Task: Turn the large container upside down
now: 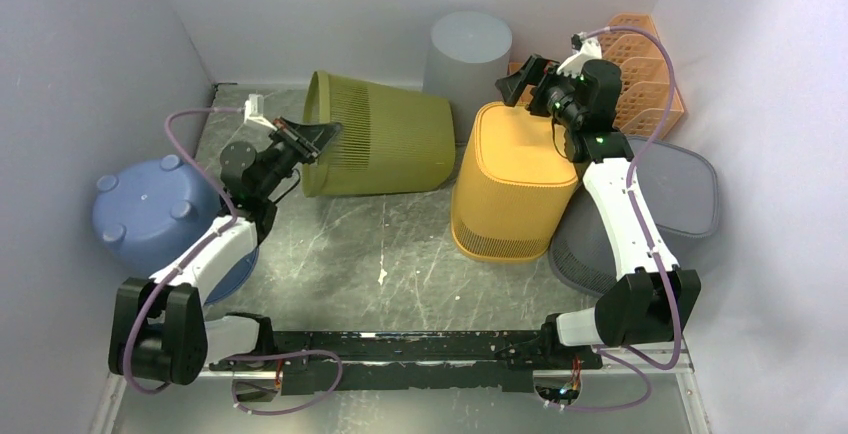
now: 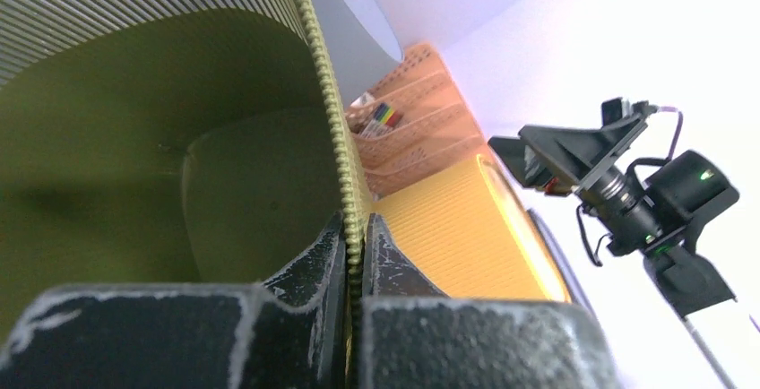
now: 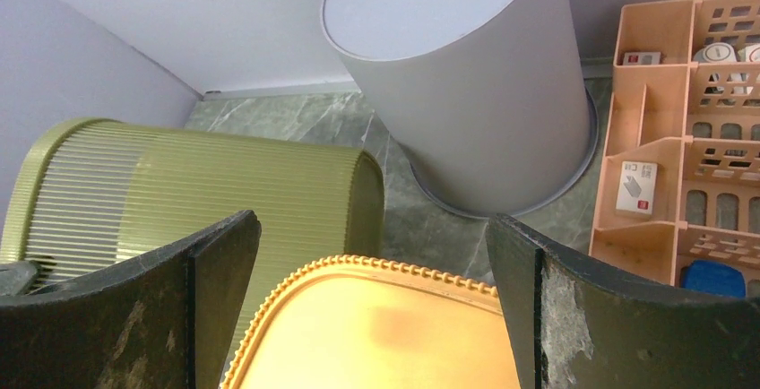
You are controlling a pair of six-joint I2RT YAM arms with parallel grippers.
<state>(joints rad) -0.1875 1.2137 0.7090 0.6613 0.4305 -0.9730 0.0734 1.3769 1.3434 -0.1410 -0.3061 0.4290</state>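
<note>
Between the left fingers (image 2: 387, 262), the rim of the green container (image 1: 385, 139) is being pinched. It is lying on its side on the table (image 1: 380, 254), mouth not yet facing down, so the flip looks roughly half done. The right fingers (image 3: 179, 299) are hanging spread over the orange basket (image 3: 376, 335).

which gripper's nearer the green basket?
Left: the left gripper is shut on the green basket rim; the right gripper hangs open above the yellow basket beside it.

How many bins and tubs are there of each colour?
Green bin: 1
Yellow bin: 1
Blue tub: 1
Grey: 2, round bin and basket
Orange organizer: 1
Total: 6
</note>
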